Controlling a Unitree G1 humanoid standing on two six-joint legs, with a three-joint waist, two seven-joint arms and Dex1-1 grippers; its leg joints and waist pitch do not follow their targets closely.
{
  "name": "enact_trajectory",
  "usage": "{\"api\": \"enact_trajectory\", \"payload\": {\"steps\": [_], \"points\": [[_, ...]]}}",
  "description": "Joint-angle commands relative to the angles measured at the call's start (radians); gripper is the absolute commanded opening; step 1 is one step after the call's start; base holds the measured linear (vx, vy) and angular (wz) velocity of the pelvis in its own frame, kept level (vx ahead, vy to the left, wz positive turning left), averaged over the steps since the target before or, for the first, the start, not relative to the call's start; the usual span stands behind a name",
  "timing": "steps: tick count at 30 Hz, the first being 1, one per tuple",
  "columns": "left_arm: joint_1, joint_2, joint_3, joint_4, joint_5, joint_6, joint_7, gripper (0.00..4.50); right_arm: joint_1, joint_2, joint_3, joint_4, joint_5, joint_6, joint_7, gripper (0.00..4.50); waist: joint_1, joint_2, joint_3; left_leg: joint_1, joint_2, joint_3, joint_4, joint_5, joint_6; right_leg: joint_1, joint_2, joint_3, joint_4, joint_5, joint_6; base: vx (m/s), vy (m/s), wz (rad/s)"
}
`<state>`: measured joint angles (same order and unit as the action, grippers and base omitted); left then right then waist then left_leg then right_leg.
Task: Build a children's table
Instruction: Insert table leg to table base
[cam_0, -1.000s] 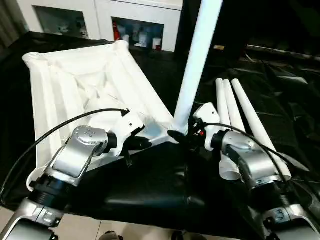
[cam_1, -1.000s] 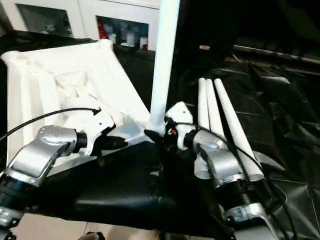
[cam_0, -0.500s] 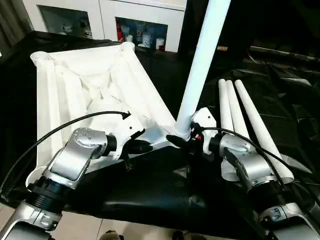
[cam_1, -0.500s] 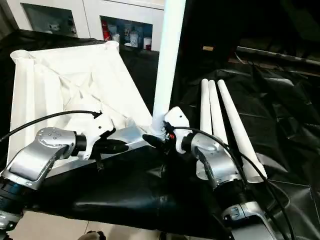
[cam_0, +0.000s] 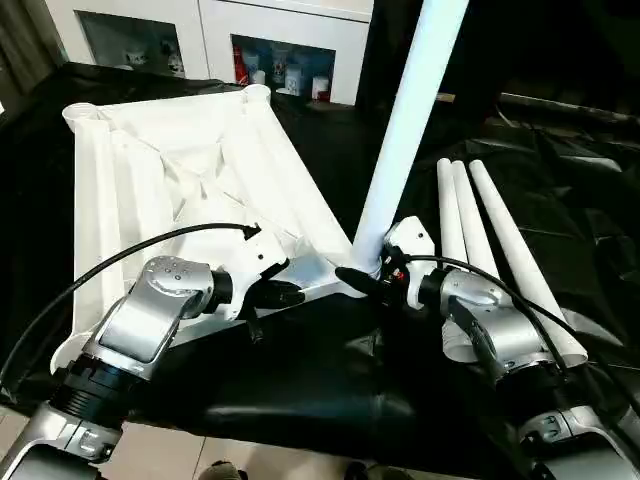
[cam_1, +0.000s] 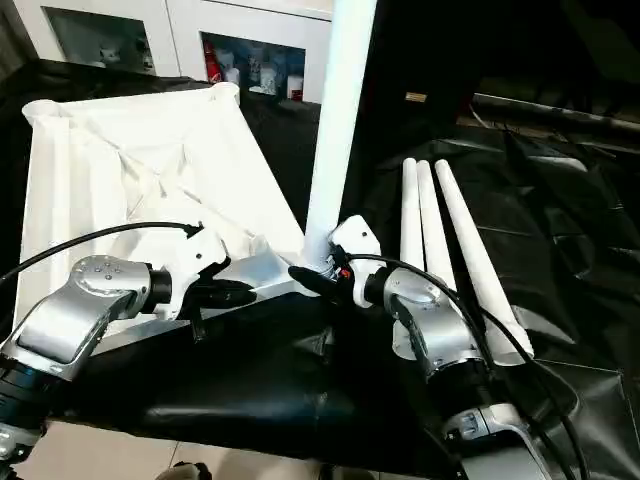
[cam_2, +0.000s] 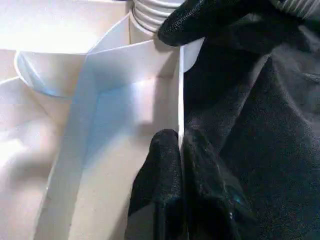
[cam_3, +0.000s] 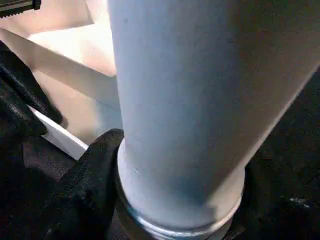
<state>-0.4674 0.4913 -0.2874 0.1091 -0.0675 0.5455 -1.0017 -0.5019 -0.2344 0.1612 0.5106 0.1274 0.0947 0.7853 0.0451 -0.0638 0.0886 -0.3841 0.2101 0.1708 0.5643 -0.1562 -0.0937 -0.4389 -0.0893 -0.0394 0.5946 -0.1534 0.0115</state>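
The children's table top (cam_0: 180, 170) lies underside up on the black-covered surface, ribs and round corner sockets showing. One white leg (cam_0: 400, 150) stands upright in its near right corner socket. My right gripper (cam_0: 365, 278) straddles the foot of that leg (cam_3: 175, 125), a black finger (cam_3: 90, 170) pressed against its collar. My left gripper (cam_0: 285, 295) is shut on the thin near rim (cam_2: 180, 100) of the top, a little left of that socket; its fingertips (cam_2: 165, 150) pinch the rim from both sides.
Three loose white legs (cam_0: 500, 250) lie side by side to the right of the top. A white cabinet with glass-fronted shelves (cam_0: 280, 40) stands behind. Crinkled black sheeting (cam_0: 560, 170) covers the surface; its near edge drops to the floor (cam_0: 250, 455).
My right gripper's fingers have drawn in around the foot of the upright leg. The left gripper keeps its hold on the rim. The camera has tilted slightly.
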Motion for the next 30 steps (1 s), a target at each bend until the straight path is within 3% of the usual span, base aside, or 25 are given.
{"api": "enact_trajectory", "payload": {"steps": [1, 2, 4, 6, 8, 9, 13, 16, 18, 21, 24, 28, 30], "points": [[0.020, -0.022, -0.020, 0.010, -0.020, 0.017, -0.004, 0.00, 0.020, 0.017, -0.015, 0.022, 0.016, -0.002, -0.006, 2.77, 0.002, 0.008, -0.068, 0.012, 0.005, 0.016, -0.057, -0.191, 0.043, 0.064, -0.023, 0.027, -0.049, -0.146, -0.234, 0.000, 0.000, 0.00], [0.020, -0.031, -0.015, 0.016, -0.020, 0.020, 0.008, 0.00, 0.022, 0.025, -0.024, 0.029, 0.020, 0.002, -0.022, 2.77, 0.003, 0.009, -0.067, 0.012, 0.005, 0.015, -0.058, -0.193, 0.042, 0.064, -0.024, 0.027, -0.049, -0.150, -0.233, 0.000, 0.000, 0.00], [0.002, -0.088, 0.015, 0.071, -0.003, 0.030, 0.109, 0.00, 0.003, 0.083, -0.095, 0.094, 0.024, 0.008, -0.202, 2.77, 0.002, 0.009, -0.064, 0.013, 0.006, 0.015, -0.060, -0.215, 0.031, 0.060, -0.024, 0.027, -0.055, -0.185, -0.230, 0.000, 0.000, 0.00], [-0.017, -0.136, 0.034, 0.119, 0.017, 0.039, 0.196, 0.00, -0.012, 0.130, -0.138, 0.143, 0.021, 0.007, -0.342, 2.77, -0.001, 0.012, -0.061, 0.016, 0.005, 0.013, -0.064, -0.273, 0.003, 0.056, -0.025, 0.027, -0.062, -0.276, -0.210, 0.000, 0.000, 0.00], [-0.032, -0.177, 0.043, 0.154, 0.030, 0.048, 0.259, 0.00, -0.019, 0.168, -0.152, 0.173, 0.010, 0.012, -0.440, 2.76, -0.005, 0.008, -0.059, 0.019, 0.002, 0.010, -0.066, -0.330, -0.016, 0.049, -0.026, 0.027, -0.075, -0.380, -0.156, 0.000, 0.000, 0.00], [-0.038, -0.193, 0.044, 0.166, 0.037, 0.051, 0.285, 0.00, -0.022, 0.182, -0.152, 0.183, 0.002, 0.012, -0.473, 2.76, -0.005, 0.008, -0.059, 0.019, 0.002, 0.010, -0.066, -0.330, -0.016, 0.049, -0.026, 0.027, -0.075, -0.380, -0.156, 0.000, 0.000, 0.00], [-0.078, -0.300, 0.036, 0.237, 0.066, 0.053, 0.403, 0.00, -0.065, 0.294, -0.161, 0.254, -0.032, 0.029, -0.669, 2.76, -0.007, 0.006, -0.058, 0.021, -0.003, 0.007, -0.067, -0.369, -0.020, 0.041, -0.024, 0.024, -0.085, -0.452, -0.102, 0.000, 0.000, 0.00], [-0.095, -0.330, 0.014, 0.260, 0.083, 0.046, 0.419, 0.00, -0.097, 0.325, -0.138, 0.294, -0.052, 0.000, -0.671, 2.76, -0.007, 0.005, -0.058, 0.015, -0.004, 0.006, -0.069, -0.374, -0.011, 0.042, -0.024, 0.022, -0.088, -0.464, -0.083, 0.000, 0.000, 0.00], [-0.099, -0.328, 0.007, 0.262, 0.087, 0.044, 0.412, 0.00, -0.100, 0.325, -0.131, 0.293, -0.056, -0.002, -0.660, 2.76, -0.007, 0.005, -0.058, 0.016, -0.004, 0.005, -0.069, -0.384, -0.006, 0.040, -0.025, 0.021, -0.091, -0.485, -0.071, 0.000, 0.000, 0.00], [-0.104, -0.302, -0.003, 0.262, 0.094, 0.043, 0.381, 0.00, -0.102, 0.313, -0.130, 0.270, -0.048, -0.017, -0.615, 3.46, -0.006, 0.006, -0.062, 0.012, -0.002, 0.005, -0.069, -0.368, 0.000, 0.040, -0.025, 0.021, -0.088, -0.446, -0.075, 0.000, 0.000, 0.00], [-0.099, -0.279, 0.000, 0.261, 0.099, 0.031, 0.362, 0.00, -0.103, 0.297, -0.131, 0.252, -0.053, -0.025, -0.597, 3.55, -0.008, 0.008, -0.059, 0.006, -0.002, 0.004, -0.071, -0.371, 0.002, 0.043, -0.024, 0.020, -0.087, -0.434, -0.082, 0.000, 0.000, 0.00], [-0.067, -0.211, -0.009, 0.216, 0.087, -0.014, 0.259, 0.00, -0.098, 0.228, -0.123, 0.193, -0.062, -0.047, -0.520, 4.03, -0.014, 0.004, -0.059, 0.004, -0.002, 0.003, -0.071, -0.373, 0.004, 0.044, -0.028, 0.020, -0.089, -0.464, -0.077, 0.000, 0.000, 0.00], [-0.049, -0.173, -0.006, 0.187, 0.074, -0.010, 0.220, 0.00, -0.074, 0.180, -0.105, 0.140, -0.050, -0.034, -0.425, 4.03, -0.011, 0.004, -0.060, 0.003, 0.000, 0.004, -0.071, -0.352, 0.010, 0.045, -0.028, 0.021, -0.089, -0.443, -0.081, 0.000, 0.000, 0.00]]}}
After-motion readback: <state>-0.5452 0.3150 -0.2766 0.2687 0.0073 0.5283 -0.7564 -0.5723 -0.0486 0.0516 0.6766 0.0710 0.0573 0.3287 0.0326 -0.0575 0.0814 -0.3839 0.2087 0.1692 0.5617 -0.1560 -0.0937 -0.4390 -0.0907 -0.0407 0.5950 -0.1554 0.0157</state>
